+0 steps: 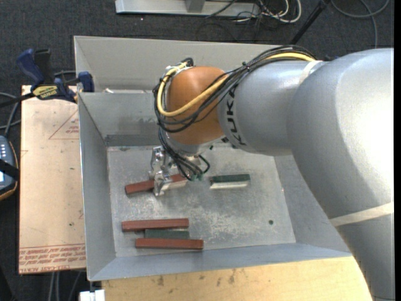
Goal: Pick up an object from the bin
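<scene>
We look down into a grey metal bin (94, 168) with five flat bars: three reddish-brown, two green. The gripper (160, 184) is down on the first reddish-brown bar (139, 187), left of centre; we cannot tell whether it is open or closed. A pale-sided green bar (229, 180) lies near on its right. At the front, packed side by side, lie the second reddish-brown bar (155, 224), a dark green bar (168, 234) and the third reddish-brown bar (169, 244).
</scene>
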### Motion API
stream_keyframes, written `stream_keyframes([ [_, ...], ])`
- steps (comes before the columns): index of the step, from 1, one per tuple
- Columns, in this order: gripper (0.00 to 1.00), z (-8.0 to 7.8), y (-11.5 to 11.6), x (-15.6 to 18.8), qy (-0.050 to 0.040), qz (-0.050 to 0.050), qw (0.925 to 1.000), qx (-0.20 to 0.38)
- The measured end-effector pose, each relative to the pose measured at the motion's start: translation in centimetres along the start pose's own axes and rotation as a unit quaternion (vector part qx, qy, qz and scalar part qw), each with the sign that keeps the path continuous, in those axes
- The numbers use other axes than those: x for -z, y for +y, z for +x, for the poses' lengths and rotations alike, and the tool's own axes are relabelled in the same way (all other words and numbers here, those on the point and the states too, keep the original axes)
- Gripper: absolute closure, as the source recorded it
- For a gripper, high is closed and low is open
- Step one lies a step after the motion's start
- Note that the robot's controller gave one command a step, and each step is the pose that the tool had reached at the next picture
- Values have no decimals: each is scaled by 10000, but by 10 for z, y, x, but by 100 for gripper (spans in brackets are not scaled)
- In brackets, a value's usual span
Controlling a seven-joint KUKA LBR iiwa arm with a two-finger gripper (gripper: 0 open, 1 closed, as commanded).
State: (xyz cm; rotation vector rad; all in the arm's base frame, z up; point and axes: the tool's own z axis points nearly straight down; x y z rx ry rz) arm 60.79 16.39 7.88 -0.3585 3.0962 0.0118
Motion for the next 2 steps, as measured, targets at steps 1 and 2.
stream_keyframes([
  [1, 100, -8, -9, 40, 132, 12, 9994, 307],
  [2, 100, -18, 1, 223, 88, 17, 9997, 239],
])
